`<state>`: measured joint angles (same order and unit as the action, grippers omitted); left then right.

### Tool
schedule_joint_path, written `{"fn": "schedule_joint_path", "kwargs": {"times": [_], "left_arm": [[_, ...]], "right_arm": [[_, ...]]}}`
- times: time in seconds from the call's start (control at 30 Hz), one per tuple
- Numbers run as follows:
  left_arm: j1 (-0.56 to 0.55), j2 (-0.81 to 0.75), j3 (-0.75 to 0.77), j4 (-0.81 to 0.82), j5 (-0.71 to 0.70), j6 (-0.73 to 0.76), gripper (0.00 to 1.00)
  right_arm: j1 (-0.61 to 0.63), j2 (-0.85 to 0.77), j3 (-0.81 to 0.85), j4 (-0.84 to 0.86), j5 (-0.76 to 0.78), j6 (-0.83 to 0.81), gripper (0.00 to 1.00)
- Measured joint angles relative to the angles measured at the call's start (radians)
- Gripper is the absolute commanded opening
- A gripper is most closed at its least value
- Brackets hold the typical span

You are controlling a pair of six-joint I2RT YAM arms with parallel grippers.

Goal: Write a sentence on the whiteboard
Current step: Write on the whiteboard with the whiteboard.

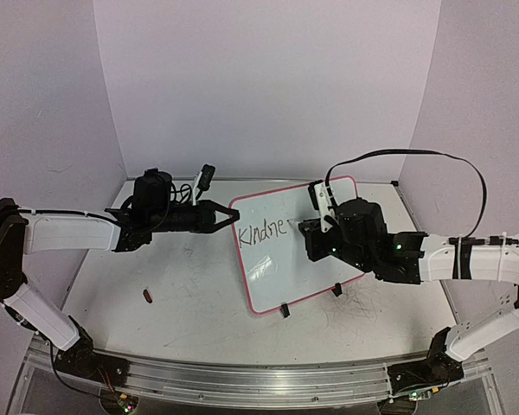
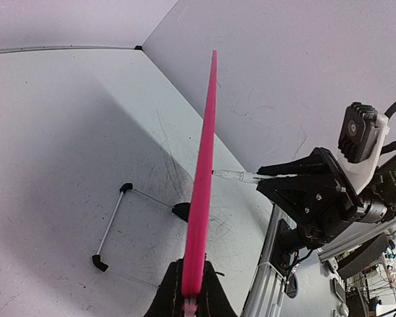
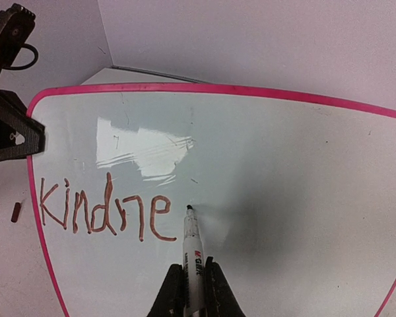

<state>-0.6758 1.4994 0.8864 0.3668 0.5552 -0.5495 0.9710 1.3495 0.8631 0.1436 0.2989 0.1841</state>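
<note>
- Top view: the whiteboard (image 1: 281, 272) stood tilted at mid-table, with its two black clip feet (image 1: 285, 309) on the table (image 1: 199, 337) at the board's near edge. The left gripper (image 1: 229, 216) was clamped on the board's left edge. The right gripper (image 1: 304, 228) hung over the board's middle, just right of the sentence (image 1: 264, 233), which read "Kindne". A small brown item (image 1: 147, 296) lay on the table well to the left.
- Left wrist view: the pink rim (image 2: 203, 178) showed edge-on, pinched between both fingers (image 2: 168, 297). The board is judged thin, stiff and light. The rim is the sound place to hold it, since the face looks slick. Pen pressure would likely rock it on its feet.
- Right wrist view: the jaws were closed on a marker (image 3: 193, 254), with its tip just right of the last "e". Contact with the surface could not be confirmed. Bare board lay to the right and below, and the right rim was well apart from the tip.
</note>
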Motion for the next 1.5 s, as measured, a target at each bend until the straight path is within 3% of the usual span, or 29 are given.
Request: {"fn": "schedule_joint_path", "kwargs": {"times": [1.5], "left_arm": [[0.0,0.0,0.002,-0.001,0.0,0.0,0.0]], "right_arm": [[0.017,-0.021,-0.041,-0.033,0.02,0.012,0.0]]}}
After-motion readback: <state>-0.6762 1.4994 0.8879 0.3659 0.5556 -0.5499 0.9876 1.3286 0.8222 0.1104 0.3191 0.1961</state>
